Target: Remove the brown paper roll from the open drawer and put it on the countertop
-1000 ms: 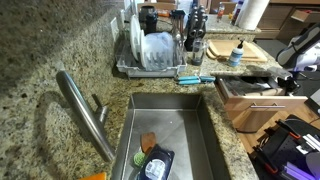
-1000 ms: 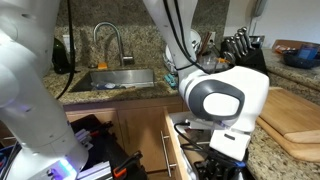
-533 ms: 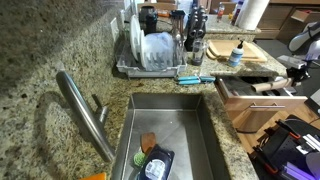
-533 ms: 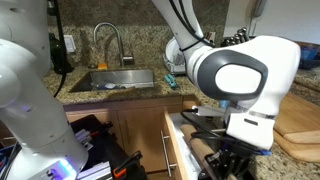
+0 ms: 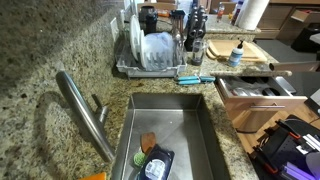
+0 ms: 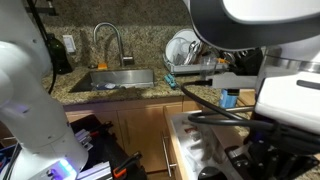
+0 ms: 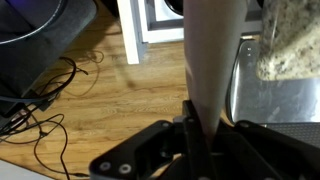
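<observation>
You've got the brown paper roll (image 7: 213,50) in the hand (image 7: 208,135) right now. In the wrist view the dark fingers (image 7: 188,128) are clamped narrow on one end of it, and the rest of the roll sticks straight out away from the hand toward the top of the frame. It's up in the air and not lying on anything. Behind it you can see wooden floor (image 7: 90,100) with some black cables (image 7: 40,115) on it, and a patch of speckled granite sits in the upper right corner.

In an exterior view the drawer (image 5: 268,112) is pulled open at the right of the sink (image 5: 170,120), with some white and silvery stuff showing inside it. The roll doesn't show up in there. The granite tabletop (image 5: 40,60) wraps around the sink. The dish rack (image 5: 155,50) sits on it behind the basin, and the pale cutting board (image 5: 257,50) is off to the right with a small bottle (image 5: 236,55) on it.

You can see part of the hand from outside. In an exterior view the white arm (image 6: 290,100) is so close to the camera that it blocks most of the right side.
</observation>
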Tool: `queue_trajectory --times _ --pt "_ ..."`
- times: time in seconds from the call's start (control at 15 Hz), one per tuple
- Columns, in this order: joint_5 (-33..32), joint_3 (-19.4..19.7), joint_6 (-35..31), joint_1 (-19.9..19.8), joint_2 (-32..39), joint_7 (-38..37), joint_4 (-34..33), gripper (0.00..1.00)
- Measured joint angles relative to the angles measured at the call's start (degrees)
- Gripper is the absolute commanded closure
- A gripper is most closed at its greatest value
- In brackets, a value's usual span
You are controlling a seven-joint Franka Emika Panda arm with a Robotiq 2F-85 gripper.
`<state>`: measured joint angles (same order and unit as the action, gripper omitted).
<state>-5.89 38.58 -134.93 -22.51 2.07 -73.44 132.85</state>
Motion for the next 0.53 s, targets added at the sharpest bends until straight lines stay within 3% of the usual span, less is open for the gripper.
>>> queue_trajectory --times 0.53 --pt "0.4 -0.9 -0.1 -0.7 0.0 -0.4 -0.3 0.99"
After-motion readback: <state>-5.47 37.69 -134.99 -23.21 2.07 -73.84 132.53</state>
